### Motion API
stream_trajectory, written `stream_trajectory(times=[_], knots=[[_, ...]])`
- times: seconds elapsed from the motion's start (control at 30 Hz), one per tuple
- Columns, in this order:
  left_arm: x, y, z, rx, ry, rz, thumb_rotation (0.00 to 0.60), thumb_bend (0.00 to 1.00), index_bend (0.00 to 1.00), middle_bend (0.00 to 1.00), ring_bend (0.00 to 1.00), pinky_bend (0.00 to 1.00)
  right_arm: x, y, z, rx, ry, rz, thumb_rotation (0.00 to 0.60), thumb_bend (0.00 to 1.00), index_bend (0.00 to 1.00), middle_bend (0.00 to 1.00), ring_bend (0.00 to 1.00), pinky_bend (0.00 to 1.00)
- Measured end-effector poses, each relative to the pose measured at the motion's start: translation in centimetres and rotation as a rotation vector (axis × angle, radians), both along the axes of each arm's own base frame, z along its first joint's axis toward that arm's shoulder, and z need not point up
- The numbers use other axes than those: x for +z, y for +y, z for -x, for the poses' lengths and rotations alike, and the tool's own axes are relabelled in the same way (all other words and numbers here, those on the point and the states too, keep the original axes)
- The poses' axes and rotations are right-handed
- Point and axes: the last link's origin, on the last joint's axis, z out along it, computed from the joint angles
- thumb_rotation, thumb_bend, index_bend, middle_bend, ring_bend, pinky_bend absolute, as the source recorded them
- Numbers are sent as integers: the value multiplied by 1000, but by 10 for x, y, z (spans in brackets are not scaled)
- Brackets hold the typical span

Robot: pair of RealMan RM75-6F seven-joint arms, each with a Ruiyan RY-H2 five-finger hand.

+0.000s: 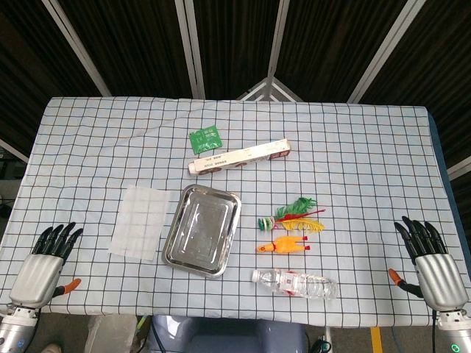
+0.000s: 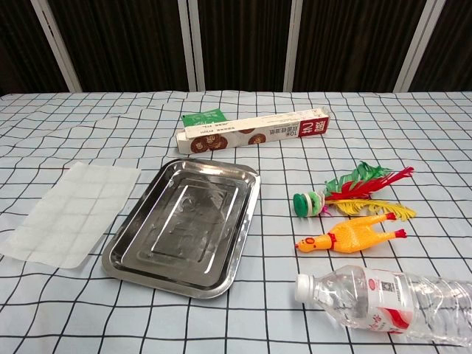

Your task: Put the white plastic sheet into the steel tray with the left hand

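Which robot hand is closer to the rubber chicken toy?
The right hand. It rests at the table's near right corner, off to the right of the rubber chicken. The left hand sits at the near left corner, left of the steel tray and white sheet.

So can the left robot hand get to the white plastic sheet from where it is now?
Probably yes. The left robot hand is open at the near left table edge, and the white plastic sheet lies flat on bare cloth with nothing between them; the steel tray sits beyond it.

Bare counter (image 1: 81, 176) lies between the left hand (image 1: 45, 259) and the white plastic sheet (image 1: 140, 220); the steel tray (image 1: 202, 229) sits just beside the sheet, unobstructed
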Motion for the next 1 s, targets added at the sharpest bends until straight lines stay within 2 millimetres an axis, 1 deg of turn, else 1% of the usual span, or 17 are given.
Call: stream_trajectory(times=[0.1,0.23,0.3,0.53,0.7,0.87,1.0], knots=[[-5,7,3,0,23,17,600,84,97,0,0,0,-1,0,0,-3,0,-2,600,290,0,0,0,0],[-14,18,8,-10,75,50,600,98,171,0,0,0,0,0,0,-4,-6,1,600,290,0,0,0,0],[-21,26,10,-22,106,66,600,129,233,0,0,0,0,0,0,-3,-6,0,600,290,0,0,0,0],[-41,53,16,-62,180,98,600,165,331,0,0,0,0,0,0,-2,-6,1,600,290,0,0,0,0],[-56,70,16,-81,210,115,600,171,352,0,0,0,0,0,0,-7,-9,2,600,290,0,0,0,0],[-69,79,11,-102,215,128,600,173,366,0,0,0,1,0,1,-10,-13,4,600,291,0,0,0,0],[-80,84,5,-121,213,141,600,200,371,0,0,0,1,0,0,-8,-18,5,600,291,0,0,0,0]])
